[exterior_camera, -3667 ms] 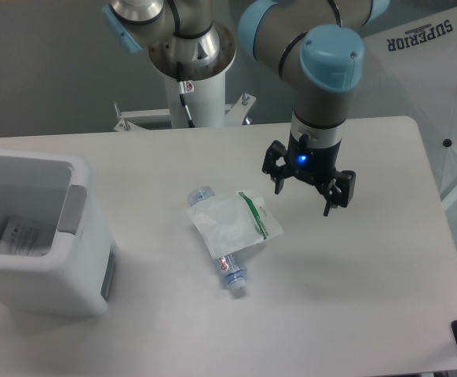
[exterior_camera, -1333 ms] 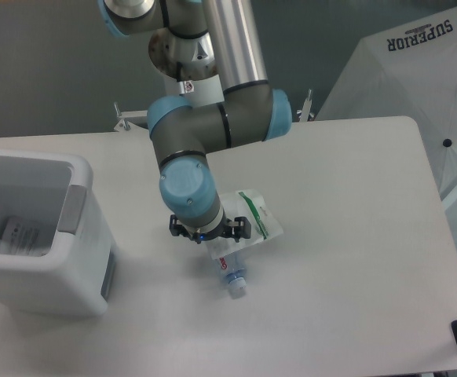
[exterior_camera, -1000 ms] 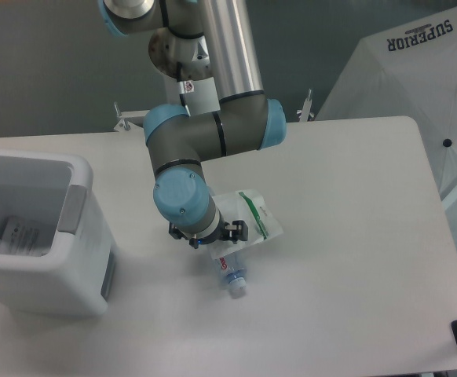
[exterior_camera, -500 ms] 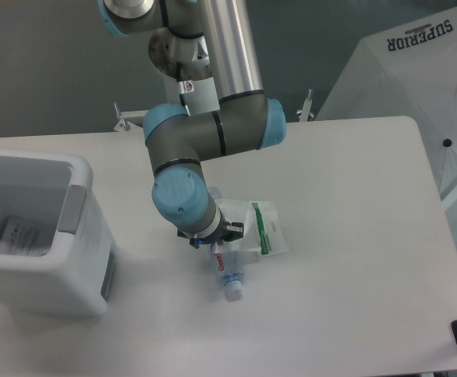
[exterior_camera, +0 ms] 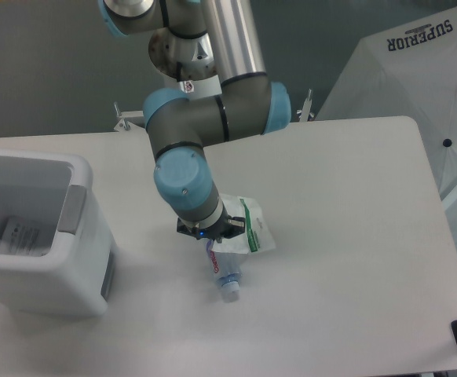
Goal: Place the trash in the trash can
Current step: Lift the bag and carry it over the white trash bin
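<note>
The gripper [exterior_camera: 210, 232] is seen clamped on the plastic bag [exterior_camera: 243, 229] with its green stripe, directly above the bottle [exterior_camera: 223, 271] with its red-marked label, lying on the table [exterior_camera: 354, 236]. The trash can [exterior_camera: 36, 236] stands well apart at left. "SUPERIOR" is printed on an umbrella [exterior_camera: 417, 78].

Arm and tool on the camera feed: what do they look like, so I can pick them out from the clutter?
The arm has grey-silver tubular links, one polished metal section near the top, and light blue caps on the joints. A thin cable with a red mark hangs at the white base column. The tool is small and black, with a blue light glowing on it.
</note>
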Motion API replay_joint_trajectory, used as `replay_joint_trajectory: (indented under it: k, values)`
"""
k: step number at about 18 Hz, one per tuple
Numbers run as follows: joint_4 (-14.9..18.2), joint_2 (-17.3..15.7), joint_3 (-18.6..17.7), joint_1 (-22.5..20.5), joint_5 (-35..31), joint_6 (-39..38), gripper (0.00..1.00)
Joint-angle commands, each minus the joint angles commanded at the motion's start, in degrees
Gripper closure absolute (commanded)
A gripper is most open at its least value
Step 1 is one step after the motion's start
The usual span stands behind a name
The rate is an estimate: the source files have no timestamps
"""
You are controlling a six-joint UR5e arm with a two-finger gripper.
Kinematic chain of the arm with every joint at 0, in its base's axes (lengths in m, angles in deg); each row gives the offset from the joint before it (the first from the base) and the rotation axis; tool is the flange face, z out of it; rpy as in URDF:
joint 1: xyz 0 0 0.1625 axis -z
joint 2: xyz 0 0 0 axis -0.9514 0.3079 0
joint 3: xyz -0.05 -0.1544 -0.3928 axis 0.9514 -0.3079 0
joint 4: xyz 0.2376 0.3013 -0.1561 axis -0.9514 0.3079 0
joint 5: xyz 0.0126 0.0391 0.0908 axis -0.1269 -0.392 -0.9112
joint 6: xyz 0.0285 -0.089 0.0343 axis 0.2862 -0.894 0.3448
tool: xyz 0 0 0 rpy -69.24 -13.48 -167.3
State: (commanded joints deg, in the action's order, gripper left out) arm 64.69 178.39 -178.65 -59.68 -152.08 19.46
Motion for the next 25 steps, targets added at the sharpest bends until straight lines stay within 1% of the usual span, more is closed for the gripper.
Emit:
replay_joint_trajectory:
  k: [4,7,10,12,16,19,23,25]
  values:
    - [-0.1,-3.6,2.3,-2.1,3.3,0.1,0.92]
    - [-0.2,-5.9,3.6,-2.7,8.3,0.1,0.91]
    - [-0.2,-9.0,5.0,-3.5,15.7,0.1,0.91]
    - [-0.5,-10.5,5.9,-4.2,20.7,0.1,0.91]
    - [-0.5,-12.6,7.4,-4.2,29.3,0.0,0.91]
    - [-0.5,-14.4,7.7,-4.0,35.7,-0.5,0.91]
    - [-0.5,-17.9,7.9,-4.0,43.1,-0.6,0.91]
    - [-0.5,-20.0,7.9,-4.0,44.9,-0.8,0.91]
